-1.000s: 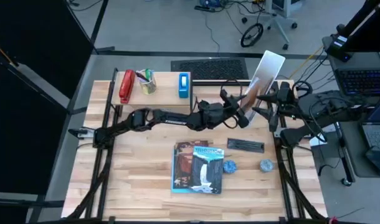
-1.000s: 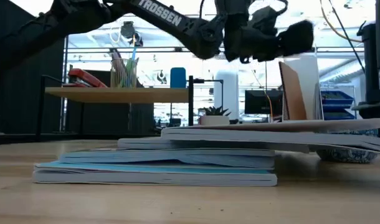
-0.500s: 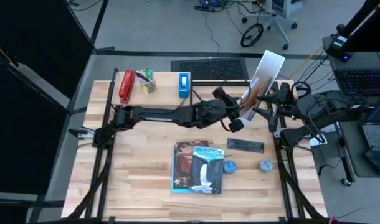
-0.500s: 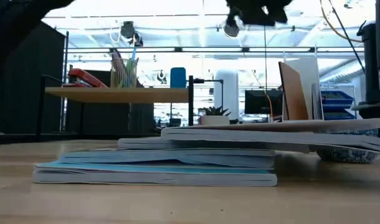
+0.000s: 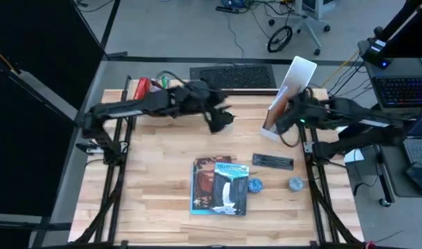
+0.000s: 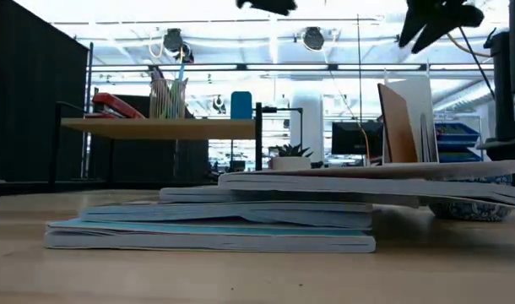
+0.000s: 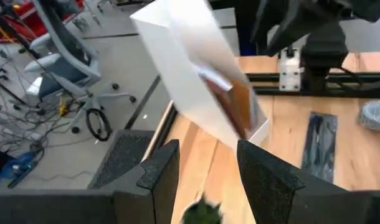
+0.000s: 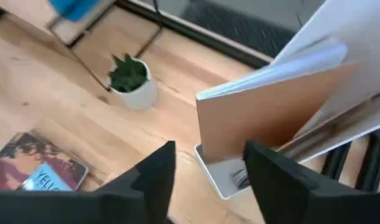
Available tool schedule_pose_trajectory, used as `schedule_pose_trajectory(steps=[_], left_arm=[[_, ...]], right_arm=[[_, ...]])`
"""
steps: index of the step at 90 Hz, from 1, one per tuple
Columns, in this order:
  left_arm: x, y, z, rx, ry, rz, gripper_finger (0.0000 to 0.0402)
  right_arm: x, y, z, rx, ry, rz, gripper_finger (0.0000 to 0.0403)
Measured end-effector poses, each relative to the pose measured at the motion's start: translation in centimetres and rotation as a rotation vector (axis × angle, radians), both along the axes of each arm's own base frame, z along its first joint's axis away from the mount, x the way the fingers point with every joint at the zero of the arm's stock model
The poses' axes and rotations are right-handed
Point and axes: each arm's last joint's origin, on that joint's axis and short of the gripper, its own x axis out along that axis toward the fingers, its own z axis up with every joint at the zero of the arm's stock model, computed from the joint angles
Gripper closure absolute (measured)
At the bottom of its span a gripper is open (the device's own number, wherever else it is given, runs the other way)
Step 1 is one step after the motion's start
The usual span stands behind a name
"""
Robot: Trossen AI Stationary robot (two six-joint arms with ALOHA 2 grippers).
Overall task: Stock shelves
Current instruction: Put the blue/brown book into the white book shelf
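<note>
The low wooden shelf [image 6: 156, 128] stands at the table's far left and carries a red stapler [image 5: 140, 88], a pen cup [image 6: 166, 97] and a blue box [image 6: 241, 105]. The white file holder [image 5: 292, 77] stands tilted at the far right, with a brown book [image 8: 265, 118] and white papers upright inside. My left gripper [image 5: 223, 119] hovers open above the table's far middle, over a small potted plant [image 7: 201, 211]. My right gripper [image 5: 281, 124] hangs open by the file holder's near end, touching nothing.
A pile of books [image 5: 220, 185] lies in the table's near middle. To its right lie a flat black strip [image 5: 272, 162] and two small blue-grey balls [image 5: 256, 185] [image 5: 295, 183]. The potted plant [image 8: 131, 78] stands between shelf and file holder.
My left gripper has drawn back from the file holder toward the table's left and has risen out of the top of the low view. My right gripper has shifted only a little, toward the file holder's near end. The file holder and its book stand as before.
</note>
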Motion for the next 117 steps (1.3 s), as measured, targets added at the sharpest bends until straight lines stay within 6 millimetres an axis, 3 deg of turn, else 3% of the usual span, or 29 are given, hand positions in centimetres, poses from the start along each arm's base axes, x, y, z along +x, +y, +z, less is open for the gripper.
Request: schedule_pose_trajectory(steps=[17, 22, 46, 68, 93, 104, 117], left_arm=[[-4.2, 1.3, -0.6, -0.014, 0.011, 0.009, 0.0254], [-4.9, 1.5, -0.9, -0.020, 0.016, 0.010, 0.0254], [-5.6, 1.4, -2.7, -0.051, 0.065, -0.081, 0.0254], [-5.5, 1.3, -3.1, -0.040, 0.070, -0.107, 0.0254], [-5.4, 1.4, -2.9, -0.021, 0.056, -0.113, 0.0254], [-5.4, 1.4, -2.9, -0.019, 0.056, -0.114, 0.0254], [-5.4, 1.4, -2.9, -0.016, 0.057, -0.116, 0.0254]], right_arm=[[1.0, -2.2, -1.4, 0.081, 0.111, -0.104, 0.0377], [1.2, -2.7, -1.7, 0.095, 0.144, -0.122, 0.0394], [2.2, -3.6, -3.1, 0.190, 0.250, -0.162, 0.0401], [1.9, -3.6, -3.7, 0.209, 0.304, -0.204, 0.0402], [1.9, -3.5, -8.1, 0.253, 0.339, -0.241, 0.0403], [1.9, -3.5, -7.9, 0.243, 0.287, -0.241, 0.0403], [1.8, -3.3, -6.2, 0.205, 0.226, -0.228, 0.0403]])
